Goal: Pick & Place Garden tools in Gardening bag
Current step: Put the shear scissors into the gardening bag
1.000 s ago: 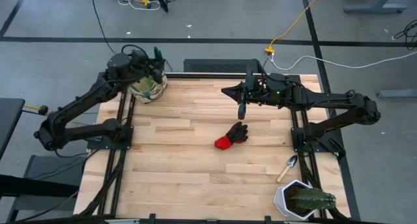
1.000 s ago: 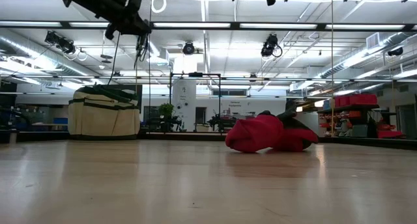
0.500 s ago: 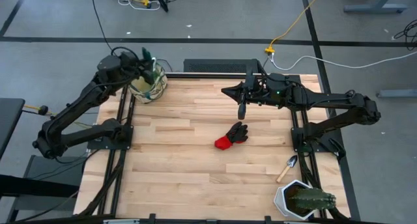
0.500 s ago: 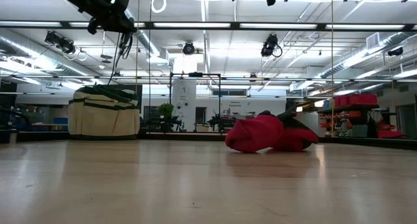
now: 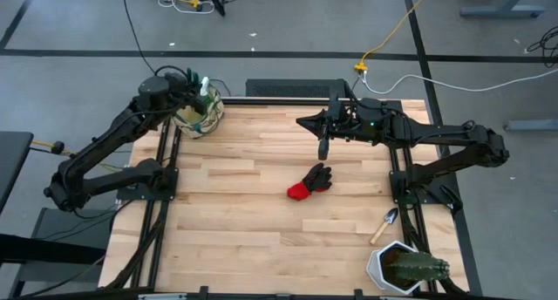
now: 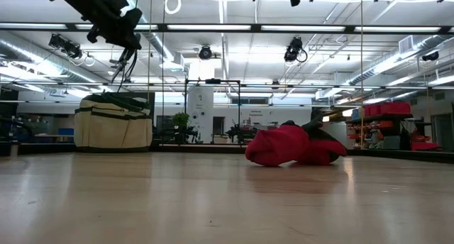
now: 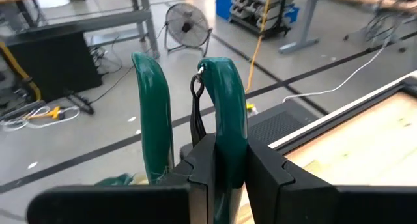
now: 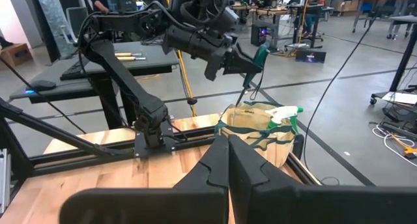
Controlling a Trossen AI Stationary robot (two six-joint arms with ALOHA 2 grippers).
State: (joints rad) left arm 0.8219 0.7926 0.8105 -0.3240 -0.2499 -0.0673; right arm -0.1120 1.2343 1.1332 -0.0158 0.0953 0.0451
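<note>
Over the last second your left arm has swung the green-handled pruning shears (image 7: 218, 113) back above the gardening bag (image 5: 199, 117) in the table's far left corner. The left gripper (image 8: 242, 64) clamps one handle; lower them blades-first beside the spray bottle (image 8: 283, 112) before releasing. Your right gripper (image 5: 323, 148) hangs closed, empty, above the glove (image 5: 311, 181).

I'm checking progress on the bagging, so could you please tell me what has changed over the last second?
The left gripper, fingers shut on the green-handled shears, has shifted sideways above the bag, still holding them over its opening. Nothing was let go. The right gripper, shut, stays hovering over the table; the glove, trowel and cactus pot have not moved.
</note>
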